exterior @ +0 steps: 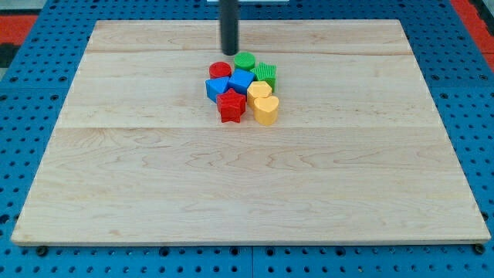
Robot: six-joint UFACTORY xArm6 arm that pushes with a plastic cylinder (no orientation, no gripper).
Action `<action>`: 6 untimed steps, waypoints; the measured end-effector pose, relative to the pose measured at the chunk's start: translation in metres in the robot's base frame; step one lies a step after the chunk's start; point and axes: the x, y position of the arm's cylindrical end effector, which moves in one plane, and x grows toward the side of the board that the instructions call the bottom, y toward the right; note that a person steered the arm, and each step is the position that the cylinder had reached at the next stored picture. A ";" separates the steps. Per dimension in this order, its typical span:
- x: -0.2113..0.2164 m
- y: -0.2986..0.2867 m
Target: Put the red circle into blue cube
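Observation:
The red circle (220,69) sits at the upper left of a tight cluster of blocks near the board's top centre. The blue cube (241,81) lies just to its lower right, touching it. A second blue block (218,89) lies below the red circle. My tip (230,52) stands just above the cluster, a little above and right of the red circle, between it and the green circle (245,61).
The cluster also holds a green star-like block (265,74), a red star (231,105), a yellow block (259,91) and a yellow heart (266,110). The wooden board (247,170) lies on a blue pegboard (23,93).

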 end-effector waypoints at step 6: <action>0.085 0.030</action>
